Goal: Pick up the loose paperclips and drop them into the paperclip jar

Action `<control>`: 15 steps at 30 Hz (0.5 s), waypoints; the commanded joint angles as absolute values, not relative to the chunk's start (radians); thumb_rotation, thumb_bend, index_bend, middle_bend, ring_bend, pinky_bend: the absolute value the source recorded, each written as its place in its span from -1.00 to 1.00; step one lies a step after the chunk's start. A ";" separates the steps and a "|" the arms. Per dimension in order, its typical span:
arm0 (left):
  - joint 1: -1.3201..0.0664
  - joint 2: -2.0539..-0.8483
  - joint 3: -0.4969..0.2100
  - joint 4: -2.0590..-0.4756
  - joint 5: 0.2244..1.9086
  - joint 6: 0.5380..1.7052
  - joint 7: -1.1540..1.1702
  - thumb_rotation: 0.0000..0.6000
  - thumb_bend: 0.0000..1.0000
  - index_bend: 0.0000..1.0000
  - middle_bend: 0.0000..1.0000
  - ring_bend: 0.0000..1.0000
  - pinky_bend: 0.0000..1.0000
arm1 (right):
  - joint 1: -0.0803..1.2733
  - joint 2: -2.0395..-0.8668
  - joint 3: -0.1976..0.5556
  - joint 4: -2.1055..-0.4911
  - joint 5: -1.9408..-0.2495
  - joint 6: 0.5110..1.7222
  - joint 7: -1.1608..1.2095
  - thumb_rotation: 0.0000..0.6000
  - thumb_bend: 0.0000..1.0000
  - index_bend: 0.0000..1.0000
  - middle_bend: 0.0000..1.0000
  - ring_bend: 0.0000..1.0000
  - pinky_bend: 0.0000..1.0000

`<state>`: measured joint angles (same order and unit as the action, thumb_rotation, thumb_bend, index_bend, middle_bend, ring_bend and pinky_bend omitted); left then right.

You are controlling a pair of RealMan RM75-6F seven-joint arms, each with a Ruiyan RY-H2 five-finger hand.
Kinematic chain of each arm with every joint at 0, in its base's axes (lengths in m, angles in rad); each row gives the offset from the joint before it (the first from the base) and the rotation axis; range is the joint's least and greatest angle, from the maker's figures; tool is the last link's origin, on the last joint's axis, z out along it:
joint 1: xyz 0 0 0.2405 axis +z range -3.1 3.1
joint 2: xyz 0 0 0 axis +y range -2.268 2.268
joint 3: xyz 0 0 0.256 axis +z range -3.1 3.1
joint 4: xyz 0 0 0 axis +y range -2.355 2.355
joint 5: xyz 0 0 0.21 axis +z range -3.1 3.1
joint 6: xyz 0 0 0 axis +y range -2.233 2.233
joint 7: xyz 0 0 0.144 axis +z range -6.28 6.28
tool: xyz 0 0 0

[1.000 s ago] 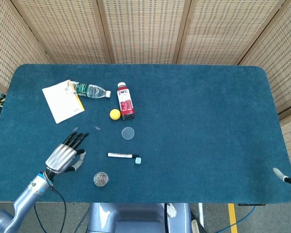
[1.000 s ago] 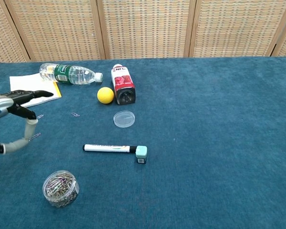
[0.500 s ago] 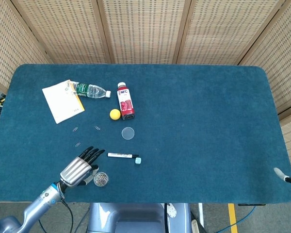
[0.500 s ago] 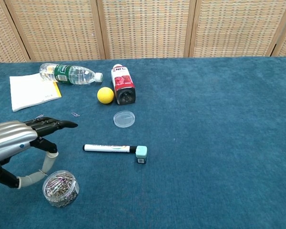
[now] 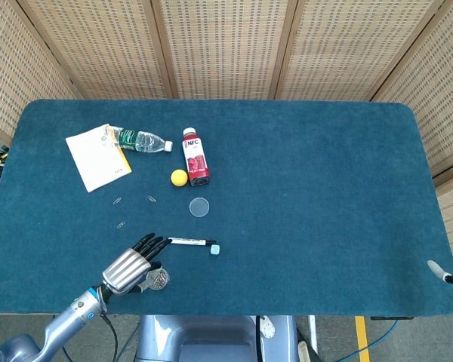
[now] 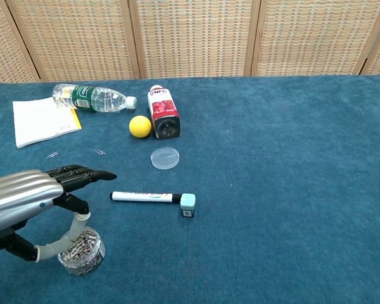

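The left hand point(image 6: 31, 196) hovers over the jar point(image 6: 81, 251) at the near left of the tabletop point(image 5: 309, 196), its dark fingers point(image 6: 88, 174) stretched forward and close together, the thumb reaching down to the jar's rim. Whether a paperclip sits between thumb and finger I cannot tell. In the head view the same hand point(image 5: 128, 265) covers the left side of the jar point(image 5: 158, 279), which is full of clips and stands open. The right hand point(image 5: 447, 276) shows only as a sliver at the right edge of the head view, off the tabletop; how its fingers lie cannot be told.

Just beyond the left fingertips lies a marker point(image 6: 145, 197), with a small pale cap point(image 6: 187, 204) touching its right end. Farther back a round clear lid point(image 6: 164, 158) lies flat. Three loose paperclips remain on the felt, left of the lid: one point(image 5: 121, 225) nearest the hand, one point(image 5: 117, 200) behind it, and one point(image 5: 151, 199) to their right. Behind these sit a yellow ball point(image 6: 140, 126) beside a red bottle point(image 6: 163, 112) lying on its side, a water bottle point(image 6: 92, 98) also lying down, and a notepad point(image 6: 43, 120) at the far left.
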<state>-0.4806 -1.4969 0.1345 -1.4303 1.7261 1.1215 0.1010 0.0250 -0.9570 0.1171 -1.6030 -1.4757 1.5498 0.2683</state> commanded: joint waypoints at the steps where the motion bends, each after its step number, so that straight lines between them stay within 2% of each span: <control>1: -0.484 -1.496 0.137 -1.431 1.731 1.124 0.089 1.00 -0.34 -0.48 -1.00 -1.00 -1.00 | 0.025 -0.957 0.117 -1.604 -1.476 1.550 0.268 1.00 -1.00 -0.93 -1.00 -1.00 -1.00; 9: -0.485 -1.472 0.137 -1.435 1.758 1.174 0.025 1.00 -0.37 -0.43 -1.00 -1.00 -1.00 | 0.025 -0.957 0.116 -1.604 -1.477 1.550 0.267 1.00 -1.00 -0.93 -1.00 -1.00 -1.00; 15: -0.473 -1.402 0.071 -1.422 1.689 1.234 -0.022 1.00 -0.13 -0.34 -1.00 -1.00 -1.00 | 0.024 -0.957 0.115 -1.605 -1.481 1.553 0.267 1.00 -1.00 -0.93 -1.00 -1.00 -1.00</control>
<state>-0.4777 -1.4283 0.0986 -1.4315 1.7230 1.2197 -0.0022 0.0238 -0.9565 0.1151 -1.6046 -1.4807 1.5526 0.2672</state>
